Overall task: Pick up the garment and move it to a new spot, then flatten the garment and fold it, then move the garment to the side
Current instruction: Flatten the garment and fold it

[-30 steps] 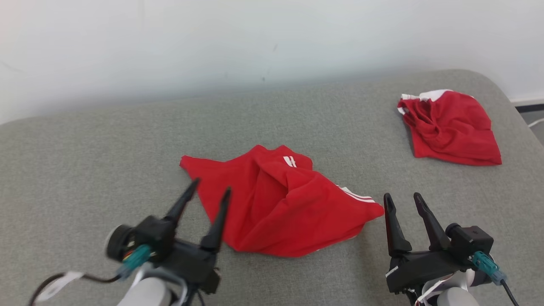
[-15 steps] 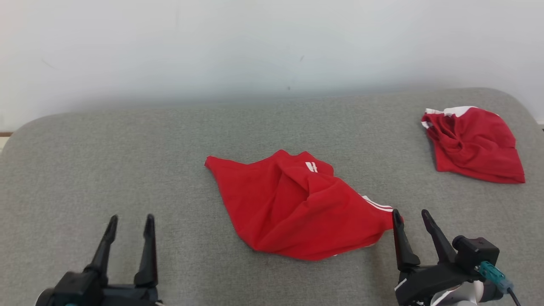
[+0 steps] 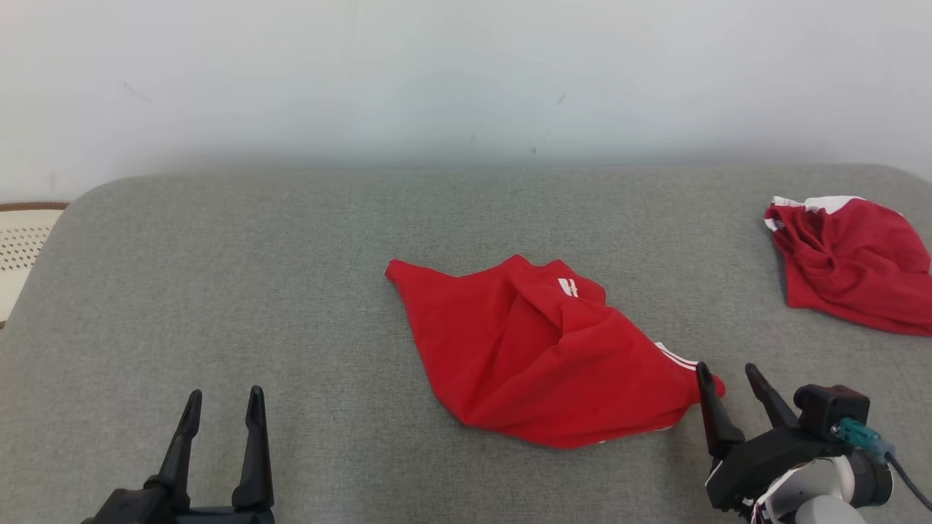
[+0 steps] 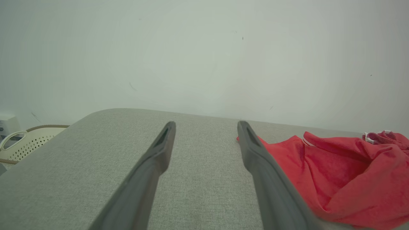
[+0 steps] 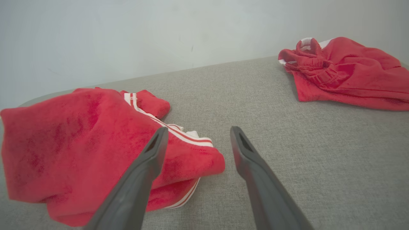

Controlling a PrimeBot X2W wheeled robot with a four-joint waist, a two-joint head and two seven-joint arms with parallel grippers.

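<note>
— Two red pieces on the grey cushion [image 3: 255, 240]; which one is yours?

— The crumpled garment [image 3: 539, 356] in the middle. The other red heap [image 3: 852, 262] lies well apart, far right, cut off by the edge.

— And your pincers?

— Both spread wide, holding nothing. My right pincer [image 3: 727, 367] sits just beside the garment's striped corner, since I judge that hem gives a clean hold; whether a finger touches cloth I cannot tell. My left pincer [image 3: 225, 393] hovers over bare cushion, well apart from it.

— Anything hidden?

— Its folds bury what lies beneath; a pale perforated basket [image 3: 22, 240] at the left is mostly cut off.
</note>
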